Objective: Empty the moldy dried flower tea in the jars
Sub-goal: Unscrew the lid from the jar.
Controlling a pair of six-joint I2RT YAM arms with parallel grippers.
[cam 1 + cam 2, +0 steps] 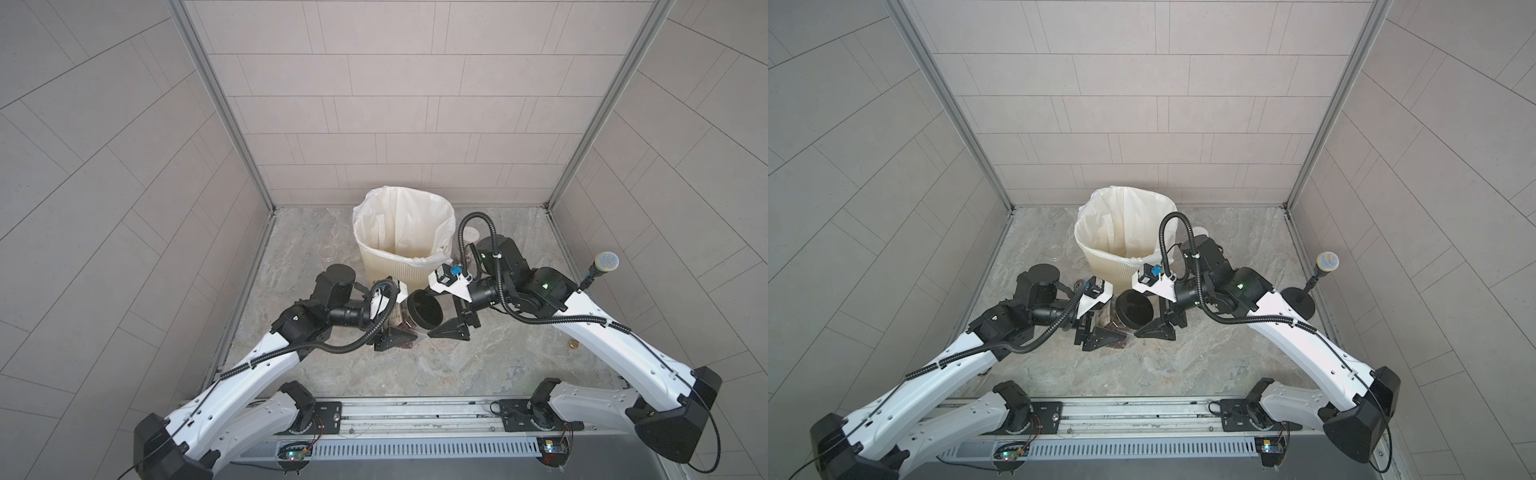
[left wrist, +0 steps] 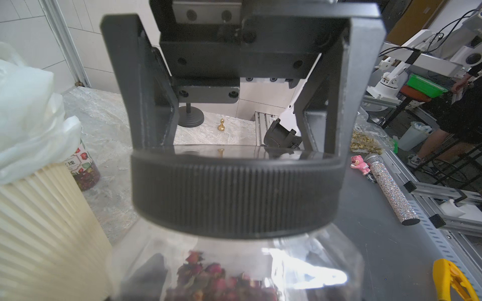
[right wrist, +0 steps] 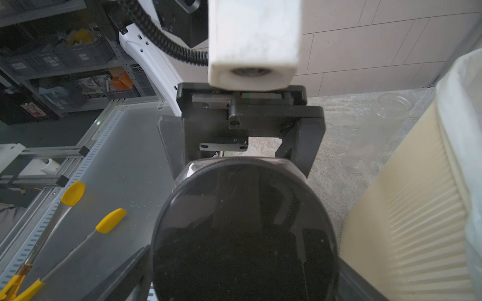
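Observation:
A squat clear jar with a black lid (image 1: 424, 309) (image 1: 1136, 307) lies tilted in front of the bin. Its lid faces my right arm. Reddish-brown dried flower tea (image 2: 216, 281) (image 1: 401, 330) lies inside it. My left gripper (image 1: 395, 337) (image 1: 1104, 336) (image 2: 240, 289) is shut on the jar's clear body. My right gripper (image 1: 430, 316) (image 3: 245, 286) is open, with a finger on each side of the lid (image 3: 245, 234). A white-lidded jar with a red-white label (image 2: 83, 169) (image 1: 471, 232) stands beside the bin. A clear lidless jar (image 1: 330, 251) (image 3: 393, 105) stands on the bin's other side.
The cream ribbed bin (image 1: 395, 274) (image 1: 1117, 270) with a white liner stands just behind both grippers, close to the jar. A black stand with a round head (image 1: 606, 262) and a small gold pawn (image 1: 574, 344) are at the right. Yellow-tipped tongs (image 3: 78, 221) lie off the marble top.

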